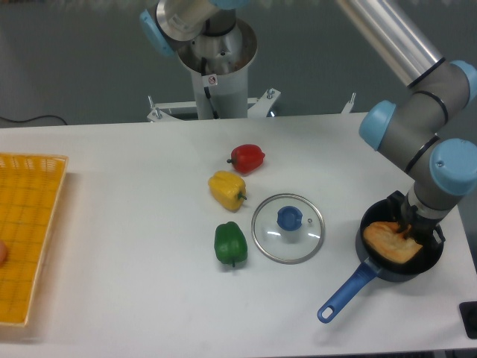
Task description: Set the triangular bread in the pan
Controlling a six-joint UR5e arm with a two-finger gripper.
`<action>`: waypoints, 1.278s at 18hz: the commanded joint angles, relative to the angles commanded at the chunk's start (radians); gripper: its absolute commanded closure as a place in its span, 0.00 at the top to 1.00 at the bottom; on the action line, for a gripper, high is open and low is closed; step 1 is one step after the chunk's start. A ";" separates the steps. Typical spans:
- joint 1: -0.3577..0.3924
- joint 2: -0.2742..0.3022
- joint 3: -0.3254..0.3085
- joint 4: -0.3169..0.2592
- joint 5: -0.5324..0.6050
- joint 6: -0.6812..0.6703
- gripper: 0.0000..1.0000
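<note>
gripper fingertips hidden behind triangular bread

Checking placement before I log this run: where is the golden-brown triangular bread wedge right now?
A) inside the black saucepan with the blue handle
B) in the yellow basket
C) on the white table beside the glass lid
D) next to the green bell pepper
A: the golden-brown triangular bread wedge sits within the rim of the black saucepan with the blue handle, with the gripper at its far edge.
</note>
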 joint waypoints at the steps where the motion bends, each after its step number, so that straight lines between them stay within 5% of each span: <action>1: 0.000 0.000 0.000 0.003 0.000 0.000 0.58; 3: 0.000 0.002 -0.002 0.003 0.000 0.005 0.81; 5: 0.000 0.002 -0.002 0.005 0.000 0.009 0.94; 11: -0.006 0.054 -0.046 0.000 -0.009 0.006 0.98; 23: -0.072 0.287 -0.242 -0.077 -0.031 -0.003 1.00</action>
